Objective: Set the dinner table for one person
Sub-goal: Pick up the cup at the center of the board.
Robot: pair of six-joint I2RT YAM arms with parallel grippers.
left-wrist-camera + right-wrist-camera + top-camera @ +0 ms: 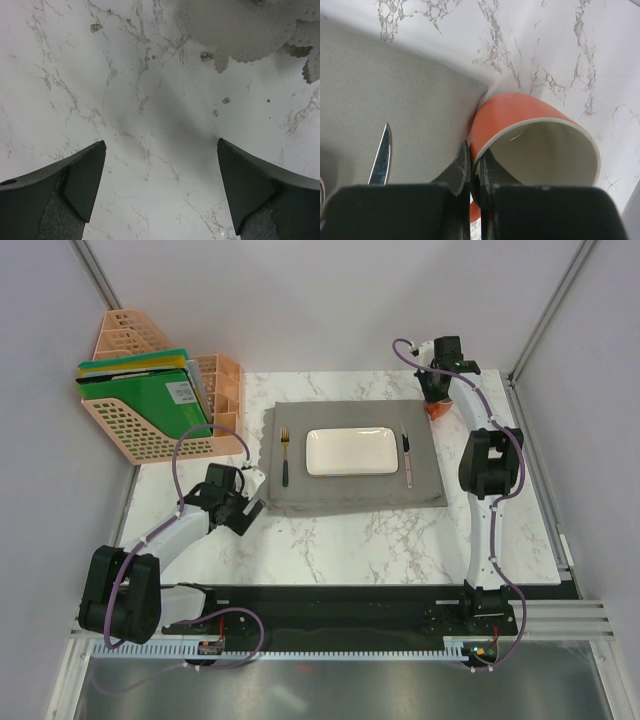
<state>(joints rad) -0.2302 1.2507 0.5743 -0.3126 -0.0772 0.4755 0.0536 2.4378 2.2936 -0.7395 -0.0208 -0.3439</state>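
Note:
A grey scallop-edged placemat [350,490] lies on the marble dinner table [380,540]. On it are a white rectangular plate [350,452], a fork [285,456] to its left and a knife [407,456] to its right. My right gripper [476,161] is shut on the rim of an orange cup [520,115], one finger inside and one outside. The cup [436,410] sits by the placemat's far right corner [395,110]. The knife tip [381,155] shows in the right wrist view. My left gripper [161,145] is open and empty over bare marble [100,75], just left of the placemat [250,30].
A peach mesh file organiser [150,390] with green folders stands at the far left of the table. Grey walls close in left, back and right. The arm bases sit on a black rail [340,605] at the near edge.

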